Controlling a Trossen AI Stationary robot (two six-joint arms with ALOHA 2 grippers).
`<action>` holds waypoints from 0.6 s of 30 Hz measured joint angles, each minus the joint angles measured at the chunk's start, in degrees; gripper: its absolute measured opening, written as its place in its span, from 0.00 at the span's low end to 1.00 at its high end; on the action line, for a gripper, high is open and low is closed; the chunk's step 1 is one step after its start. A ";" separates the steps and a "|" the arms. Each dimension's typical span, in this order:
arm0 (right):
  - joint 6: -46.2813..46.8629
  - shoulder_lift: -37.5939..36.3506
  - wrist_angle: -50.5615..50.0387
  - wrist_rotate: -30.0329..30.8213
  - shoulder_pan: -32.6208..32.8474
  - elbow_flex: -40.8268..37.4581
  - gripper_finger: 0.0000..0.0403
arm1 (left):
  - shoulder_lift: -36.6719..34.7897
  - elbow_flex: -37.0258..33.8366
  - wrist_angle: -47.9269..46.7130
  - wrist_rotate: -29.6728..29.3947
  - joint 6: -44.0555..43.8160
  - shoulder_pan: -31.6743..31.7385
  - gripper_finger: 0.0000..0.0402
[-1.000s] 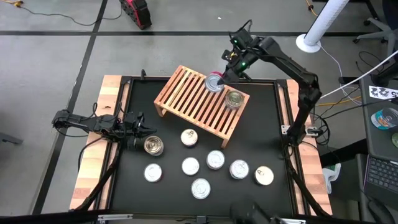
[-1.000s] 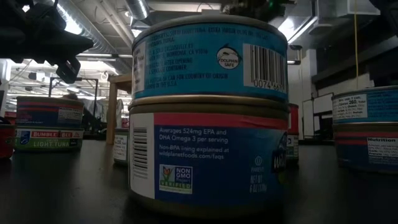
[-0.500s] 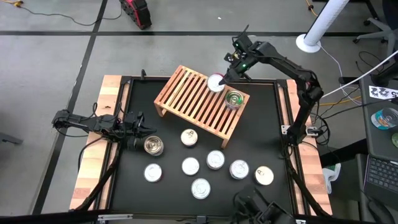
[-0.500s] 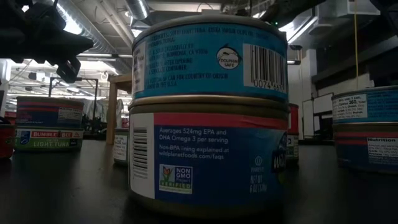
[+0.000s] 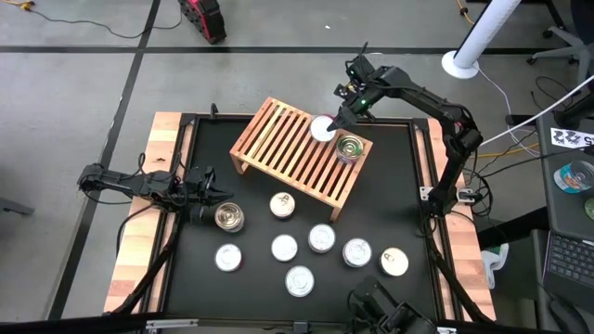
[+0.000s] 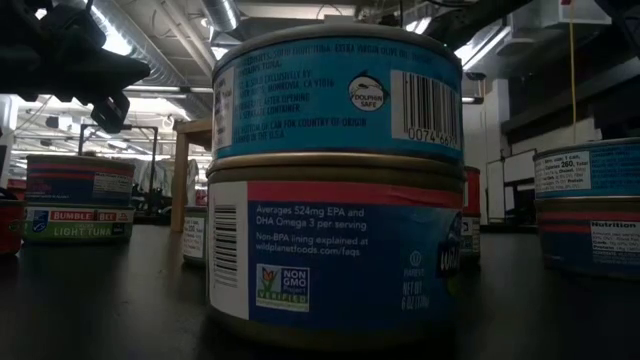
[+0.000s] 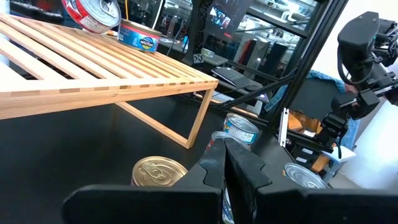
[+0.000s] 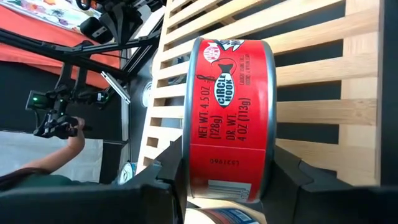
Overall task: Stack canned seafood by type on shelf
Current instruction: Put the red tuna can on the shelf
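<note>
The red can (image 8: 227,118) is held tilted on its side between the right gripper's (image 5: 332,121) fingers (image 8: 297,171), over the far right end of the shelf (image 5: 278,153), just beside a blue can (image 5: 350,147) that already stands on the slats. The step in hand appears to be placing: the red can is carried to the rack but not yet set down, and its label faces the wrist camera, so it hangs edge-on to the slats, not flat. The next move calls for turning it level and lowering it onto free slats next to the blue can, not on top of it, since the 2 differ in type. The blue can sits close to the shelf's right corner, so there is little room on that side; the broad run of slats toward the left is bare and offers far more space. On the black table (image 5: 380,199), more cans (image 5: 284,248) wait in front of the shelf, well apart from the right arm's work. The left gripper (image 5: 206,190) rests low at the table's left, its fingers pressed together on nothing, just beside a gold-lidded can (image 5: 229,217).
</note>
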 joint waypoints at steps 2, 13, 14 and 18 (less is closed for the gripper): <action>0.03 0.00 -0.01 0.01 0.00 0.00 0.34 | -0.02 0.00 0.00 0.02 0.00 0.00 0.01; 0.23 0.00 -0.17 -1.22 0.07 0.00 0.34 | 0.00 0.01 0.00 0.02 0.00 0.00 0.01; 0.21 0.00 -0.17 -1.02 0.16 0.00 0.34 | -0.01 0.00 0.00 0.02 0.00 0.00 0.01; 0.01 0.13 -0.36 -0.54 1.04 0.02 0.34 | -0.02 0.00 0.01 0.02 0.00 0.00 0.01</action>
